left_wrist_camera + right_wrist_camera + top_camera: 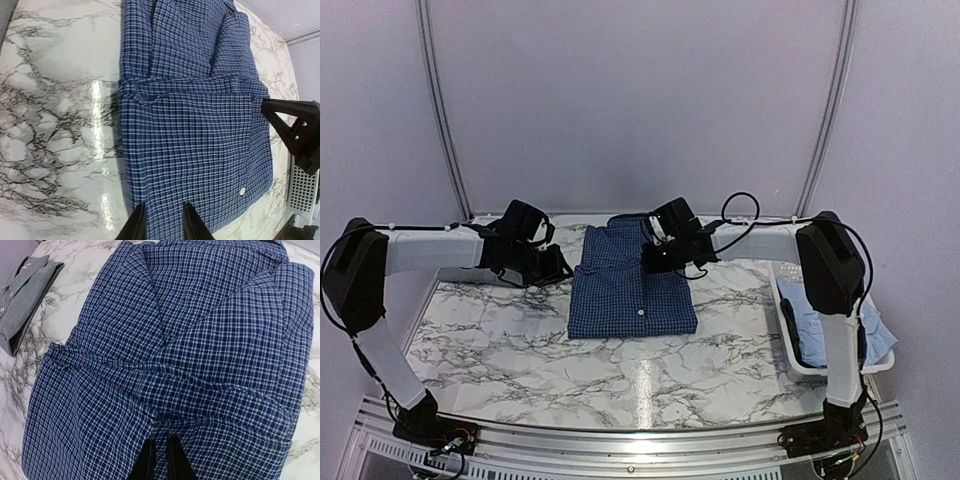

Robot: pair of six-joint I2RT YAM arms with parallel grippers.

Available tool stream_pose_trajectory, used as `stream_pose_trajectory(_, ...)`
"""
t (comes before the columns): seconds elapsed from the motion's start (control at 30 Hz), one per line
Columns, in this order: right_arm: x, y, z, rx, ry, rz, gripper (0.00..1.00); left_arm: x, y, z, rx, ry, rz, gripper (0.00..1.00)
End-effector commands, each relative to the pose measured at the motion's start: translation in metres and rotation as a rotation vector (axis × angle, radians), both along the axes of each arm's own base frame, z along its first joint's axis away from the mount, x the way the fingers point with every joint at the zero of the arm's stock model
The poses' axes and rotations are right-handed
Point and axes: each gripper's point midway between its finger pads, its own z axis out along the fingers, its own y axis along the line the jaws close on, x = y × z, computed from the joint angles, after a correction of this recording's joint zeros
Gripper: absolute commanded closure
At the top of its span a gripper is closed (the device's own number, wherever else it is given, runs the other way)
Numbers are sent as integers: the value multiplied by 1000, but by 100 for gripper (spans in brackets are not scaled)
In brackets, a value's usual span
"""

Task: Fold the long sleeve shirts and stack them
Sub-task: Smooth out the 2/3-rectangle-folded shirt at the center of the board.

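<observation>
Top external: we are finishing folding the checked shirt; left tool part-open, right tool nearly closed above it; stacking next.

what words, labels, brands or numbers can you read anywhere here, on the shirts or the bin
None: no text can be read in any view.
The dark blue checked shirt shows only its pattern and a white button.
The folded grey shirt and the white bin carry no visible print.

grey shirt cropped, light blue shirt half-hidden
</observation>
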Motion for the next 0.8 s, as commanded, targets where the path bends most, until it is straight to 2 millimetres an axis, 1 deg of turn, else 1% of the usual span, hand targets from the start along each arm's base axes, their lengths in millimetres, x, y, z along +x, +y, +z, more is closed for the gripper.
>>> stream_pose_trajectory(0.0,-5,-1,11,131,46,19,97,17,-15,7,-9,-46,10,76)
stream_pose_trajectory(0.07,-8,-6,3,159,83,23,100,23,-10,-1,23,-47,38,79)
stream_pose_trajectory(0.13,-10,-6,-1,190,105,36,100,27,-9,-8,44,-43,48,80)
stream_pose_trajectory(0.2,-14,-2,-4,242,139,76,100,30,-9,-15,60,-37,51,81)
stream_pose_trajectory(0.33,-14,3,-5,303,151,115,100,35,-9,-25,77,-25,49,82)
stream_pose_trajectory(0.57,-10,6,-16,347,185,135,96,41,-6,-34,90,-13,48,82)
stream_pose_trajectory(0.77,-8,10,-31,360,227,138,95,45,-4,-41,94,-4,47,82)
